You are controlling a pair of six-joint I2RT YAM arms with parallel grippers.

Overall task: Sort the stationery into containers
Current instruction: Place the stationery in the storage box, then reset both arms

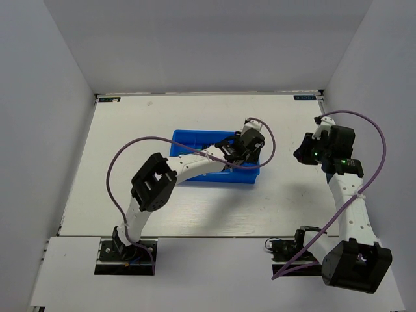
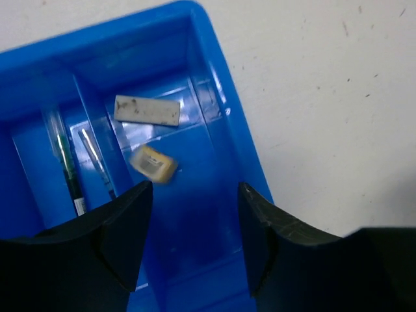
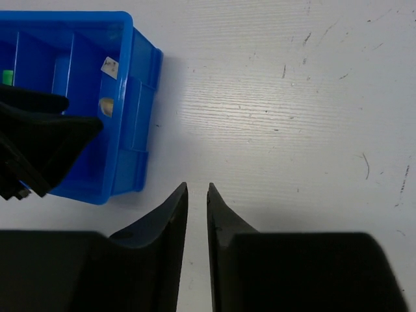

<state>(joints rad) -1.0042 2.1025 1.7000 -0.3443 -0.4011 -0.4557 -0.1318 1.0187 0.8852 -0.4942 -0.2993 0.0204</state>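
Hovering over the 3 o'clock end of the blue tray [image 1: 195,139] in the top view, the left gripper [image 1: 246,149] points down into it, with its arm lying across the tray's middle. Left wrist view: left gripper [image 2: 195,240] is wide open, with both fingers [image 2: 123,227] above the end compartment and nothing between them. In that compartment, next to the tray's outer wall [image 2: 224,97], lie a white eraser [image 2: 147,110] and, at 6 o'clock of it and apart from it, a beige eraser [image 2: 153,162], which is slightly blurred. At 9 o'clock of the erasers, beyond a divider, lie two thin pens [image 2: 68,166]; whether they share one compartment cannot be told. The right gripper [image 1: 304,153] is over bare table [image 1: 130,123] at 3 o'clock of the tray, well apart from it. Right wrist view: right gripper [image 3: 197,195] is nearly closed, with only a thin slit between the fingertips and nothing held, only table [image 3: 292,130] showing through. The tray [image 3: 140,97] lies at 10 o'clock of these fingertips. Both erasers are visible inside it, white [image 3: 110,66] at 12 o'clock of beige [image 3: 106,106].
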